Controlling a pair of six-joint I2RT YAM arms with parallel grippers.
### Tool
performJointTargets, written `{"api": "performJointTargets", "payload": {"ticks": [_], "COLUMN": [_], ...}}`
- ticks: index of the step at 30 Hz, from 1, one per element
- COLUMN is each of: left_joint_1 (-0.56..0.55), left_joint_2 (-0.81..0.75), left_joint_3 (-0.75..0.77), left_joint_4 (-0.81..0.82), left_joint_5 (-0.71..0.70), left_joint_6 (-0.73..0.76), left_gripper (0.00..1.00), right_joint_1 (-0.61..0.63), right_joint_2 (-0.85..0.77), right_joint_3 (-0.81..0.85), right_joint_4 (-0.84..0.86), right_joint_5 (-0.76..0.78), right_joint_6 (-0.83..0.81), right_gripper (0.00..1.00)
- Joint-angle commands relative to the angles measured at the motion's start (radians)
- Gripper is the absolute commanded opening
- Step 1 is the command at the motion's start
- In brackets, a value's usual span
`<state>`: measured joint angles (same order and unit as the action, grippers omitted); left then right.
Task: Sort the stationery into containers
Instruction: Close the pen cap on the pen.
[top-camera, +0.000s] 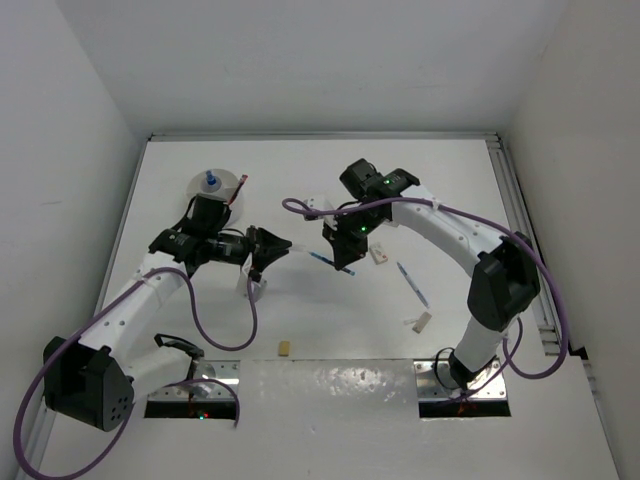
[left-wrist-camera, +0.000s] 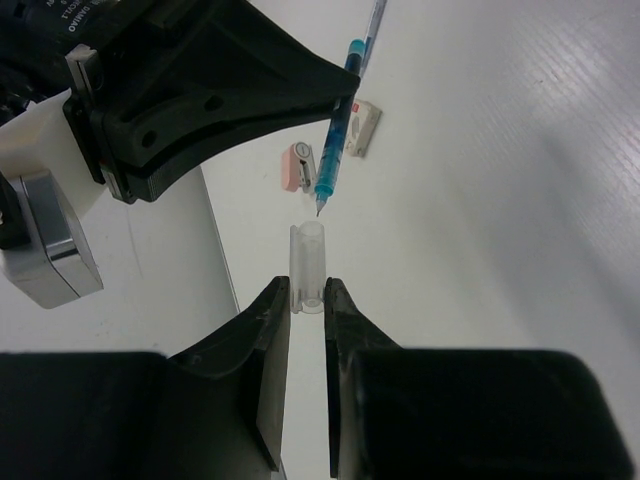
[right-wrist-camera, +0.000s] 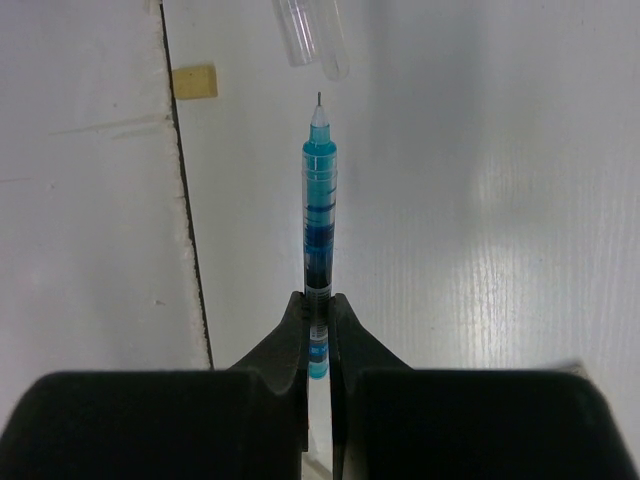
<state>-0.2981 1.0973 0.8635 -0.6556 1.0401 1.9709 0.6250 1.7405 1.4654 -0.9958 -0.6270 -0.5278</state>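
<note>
My left gripper (top-camera: 285, 245) is shut on a clear pen cap (left-wrist-camera: 308, 262), held out between its fingertips above the table. My right gripper (top-camera: 335, 238) is shut on a blue pen (right-wrist-camera: 319, 215) near its back end. The bare tip points at the cap's open end with a small gap between them; the pen also shows in the left wrist view (left-wrist-camera: 335, 150). The white bowl (top-camera: 198, 192) stands at the back left, with a tiny blue-capped bottle (top-camera: 211, 182) in it and a red-and-blue pen (top-camera: 240, 188) leaning on its rim.
A pink eraser (left-wrist-camera: 293, 167) and a small white block (left-wrist-camera: 362, 128) lie beyond the pen tip. Another pen (top-camera: 412, 285) and a white block (top-camera: 421, 322) lie to the right. A tan block (top-camera: 285, 347) sits near the front.
</note>
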Motion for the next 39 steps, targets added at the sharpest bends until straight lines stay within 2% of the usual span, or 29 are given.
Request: {"api": "performJointTargets", "payload": {"ticks": [1, 21, 32, 39], "left_joint_1": [0.002, -0.009, -0.009, -0.007], "left_joint_2": [-0.019, 0.007, 0.016, 0.029], "left_joint_3": [0.014, 0.014, 0.011, 0.012], "left_joint_4": [-0.012, -0.018, 0.06, 0.051], "left_joint_5": [0.064, 0.095, 0.084, 0.103], "left_joint_6": [0.08, 0.089, -0.003, -0.013], "left_gripper": [0.0, 0.0, 0.0, 0.0], "right_joint_1": [0.013, 0.031, 0.032, 0.033], "right_joint_2": [-0.002, -0.007, -0.027, -0.045], "right_joint_3": [0.047, 0.058, 0.042, 0.044], "right_joint_4": [0.016, 0.046, 0.025, 0.023], "right_joint_5": [-0.008, -0.02, -0.027, -0.023], "right_joint_6": [-0.026, -0.026, -0.064, -0.089], "right_gripper": [0.0, 0.0, 0.0, 0.0]}}
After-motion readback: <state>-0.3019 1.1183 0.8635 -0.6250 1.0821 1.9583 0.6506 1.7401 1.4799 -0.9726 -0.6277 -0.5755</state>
